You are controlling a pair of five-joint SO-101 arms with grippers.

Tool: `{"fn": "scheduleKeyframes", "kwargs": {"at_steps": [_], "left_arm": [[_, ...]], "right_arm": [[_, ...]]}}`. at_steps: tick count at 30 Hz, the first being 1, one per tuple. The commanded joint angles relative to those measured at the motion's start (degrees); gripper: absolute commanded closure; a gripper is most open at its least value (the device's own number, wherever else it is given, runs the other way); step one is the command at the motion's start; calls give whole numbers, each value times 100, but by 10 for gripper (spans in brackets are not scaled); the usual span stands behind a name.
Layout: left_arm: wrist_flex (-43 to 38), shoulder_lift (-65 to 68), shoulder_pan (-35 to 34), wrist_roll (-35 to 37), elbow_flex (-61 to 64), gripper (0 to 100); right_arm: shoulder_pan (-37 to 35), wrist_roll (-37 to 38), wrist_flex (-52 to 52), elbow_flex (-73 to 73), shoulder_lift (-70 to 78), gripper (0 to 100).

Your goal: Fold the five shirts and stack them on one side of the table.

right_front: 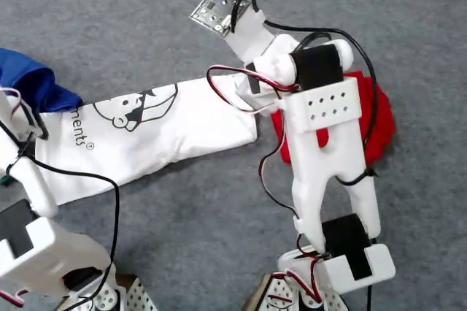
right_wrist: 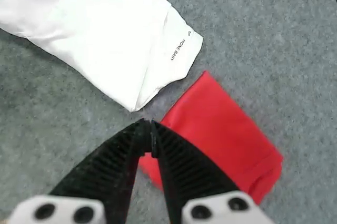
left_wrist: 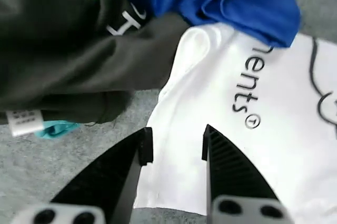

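A white shirt with a black print lies folded lengthwise across the table's left half. My left gripper stands open over its left end, with white cloth between the fingers; in the high view it is at the table's left edge. A blue shirt lies bunched against that end, beside a dark shirt. My right gripper is shut, its tips at the edge of a folded red shirt, close to the white shirt's right corner. The red shirt lies mostly under the right arm.
A grey carpet-like cover spreads over the table. A scrap of teal cloth and a white label poke out under the dark shirt. Cables loop off the right arm over the white shirt's right end.
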Motion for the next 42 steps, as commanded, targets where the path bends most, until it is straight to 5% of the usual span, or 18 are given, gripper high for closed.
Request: {"fn": "scheduleKeyframes", "kwargs": {"at_steps": [1,20,25,31,42], "left_arm": [[-369,75,-79,-114,299,835],[-554,2202,-167,-123,-378,842],[-202,2466,97,-114,-642,981],[-149,2492,193,-114,-633,982],[1582,1859,-492,-466,-2585,982]], "right_arm": [[119,-35,-273,57,-303,994],[119,-35,-97,84,-303,995],[119,-35,-88,84,-303,995],[145,-35,-88,84,-338,995],[207,-26,-97,48,-347,995]]}}
